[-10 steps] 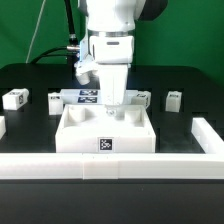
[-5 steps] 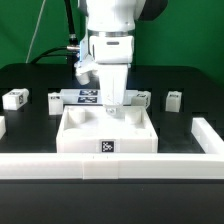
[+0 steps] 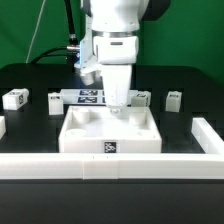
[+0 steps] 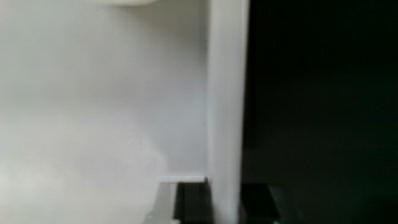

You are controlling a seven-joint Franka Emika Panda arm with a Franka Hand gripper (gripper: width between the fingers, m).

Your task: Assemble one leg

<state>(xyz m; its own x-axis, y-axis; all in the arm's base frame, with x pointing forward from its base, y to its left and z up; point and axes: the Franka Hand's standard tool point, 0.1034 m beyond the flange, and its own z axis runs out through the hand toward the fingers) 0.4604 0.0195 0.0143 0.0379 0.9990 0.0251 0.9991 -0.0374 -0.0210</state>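
Note:
Several small white legs with tags stand on the black table behind the tray: two on the exterior view's left (image 3: 15, 98) (image 3: 55, 101) and two on its right (image 3: 143, 97) (image 3: 173, 99). The large white square tray (image 3: 80, 143) lies in the middle. My gripper (image 3: 117, 107) is down at the tray's far rim. In the wrist view the two dark fingers (image 4: 191, 200) straddle the thin white rim wall (image 4: 226, 90), so the gripper (image 4: 224, 190) is shut on it. The tray's floor (image 4: 89, 120) fills one side and the black table the other. No leg is held.
The marker board (image 3: 88, 97) lies behind the tray, partly hidden by the gripper. A long white L-shaped fence (image 3: 60, 166) runs along the table's front and up the exterior view's right side (image 3: 208, 134). A green wall stands behind.
The gripper and the tray have shifted together a little toward the exterior view's right. The legs and the marker board have not moved.

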